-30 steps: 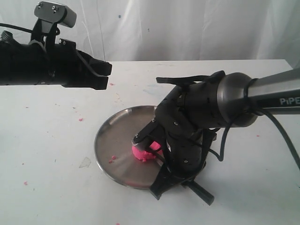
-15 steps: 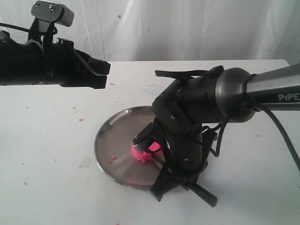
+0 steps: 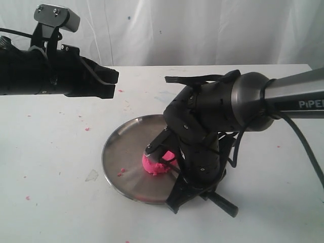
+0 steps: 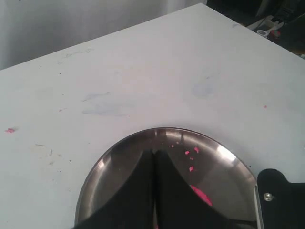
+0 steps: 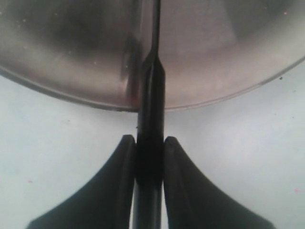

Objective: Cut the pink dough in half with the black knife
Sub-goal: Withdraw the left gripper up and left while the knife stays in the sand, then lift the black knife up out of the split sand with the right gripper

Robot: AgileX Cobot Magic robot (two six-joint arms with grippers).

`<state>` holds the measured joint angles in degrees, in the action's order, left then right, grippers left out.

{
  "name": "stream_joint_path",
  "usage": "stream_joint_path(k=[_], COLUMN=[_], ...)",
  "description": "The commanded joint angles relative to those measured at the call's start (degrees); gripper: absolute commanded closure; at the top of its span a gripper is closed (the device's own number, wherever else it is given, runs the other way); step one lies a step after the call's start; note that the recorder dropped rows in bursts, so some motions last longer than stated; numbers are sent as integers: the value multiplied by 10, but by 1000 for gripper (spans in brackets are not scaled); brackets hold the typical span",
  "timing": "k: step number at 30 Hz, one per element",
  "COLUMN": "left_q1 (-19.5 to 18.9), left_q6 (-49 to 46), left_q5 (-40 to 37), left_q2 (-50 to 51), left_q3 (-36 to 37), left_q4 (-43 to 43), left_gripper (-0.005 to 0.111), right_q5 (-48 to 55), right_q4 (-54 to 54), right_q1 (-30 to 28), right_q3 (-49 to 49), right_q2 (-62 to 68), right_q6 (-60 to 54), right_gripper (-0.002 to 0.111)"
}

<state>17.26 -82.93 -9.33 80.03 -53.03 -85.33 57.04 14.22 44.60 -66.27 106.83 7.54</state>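
Note:
The pink dough [image 3: 156, 165] lies as a small lump on the steel plate [image 3: 119, 147], near its middle. My right gripper [image 3: 187, 195] hangs over the plate's near right rim, shut on the handle of the black knife [image 3: 223, 204]. In the right wrist view the fingers [image 5: 125, 162] clamp the knife [image 5: 151, 95] and its blade runs out over the plate [image 5: 71, 57]; the dough is hidden there. My left gripper [image 3: 115, 76] hovers shut and holding nothing, high behind the plate. From the left wrist a sliver of dough [image 4: 201, 195] shows beside the shut left gripper [image 4: 153, 153].
Tiny pink crumbs [image 4: 190, 152] dot the plate and more crumbs [image 3: 87, 129] lie on the white table. A white curtain hangs behind the table. The right arm's bulky wrist [image 3: 212, 116] covers the plate's right half.
The right arm has turned slightly over the plate, and the knife's handle end has swung a little to the right. The left arm has barely moved.

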Motion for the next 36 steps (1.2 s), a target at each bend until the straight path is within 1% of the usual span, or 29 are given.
stream_joint_path(k=[1, 8, 12, 17, 19, 21, 25, 30, 33, 35, 36], left_q1=[0, 0, 0, 0, 0, 0, 0, 0, 0, 0, 0], left_q6=[7, 7, 7, 7, 7, 7, 7, 7, 7, 7, 7], left_q5=[-7, -7, -7, -6, 1, 8, 8, 8, 8, 8, 8], left_q2=[-6, -6, -6, -6, -6, -6, -6, -6, -6, -6, -6], left_q3=[3, 3, 3, 3, 3, 3, 3, 3, 3, 3, 3], left_q4=[-5, -5, -5, -5, -5, -5, -5, -5, -5, -5, -5], left_gripper=[107, 107, 107, 107, 107, 107, 107, 107, 107, 107, 107], right_q5=[6, 3, -21, -36, -45, -71, -188, -345, -478, -579, -613], right_q4=[20, 21, 19, 39, 56, 89, 94, 83, 86, 86, 86], right_q1=[-1, -1, -1, -1, -1, -2, -25, -56, -59, -59, -59], right_q3=[-4, -4, -4, -3, 2, 18, 82, 199, 266, 305, 320], right_q2=[-1, -2, -30, -102, -139, -180, -263, -357, -388, -385, -379], right_q6=[17, 27, 31, 35, 57, 108, 225, 378, 489, 567, 606], right_gripper=[108, 108, 108, 108, 108, 108, 108, 108, 108, 108, 108])
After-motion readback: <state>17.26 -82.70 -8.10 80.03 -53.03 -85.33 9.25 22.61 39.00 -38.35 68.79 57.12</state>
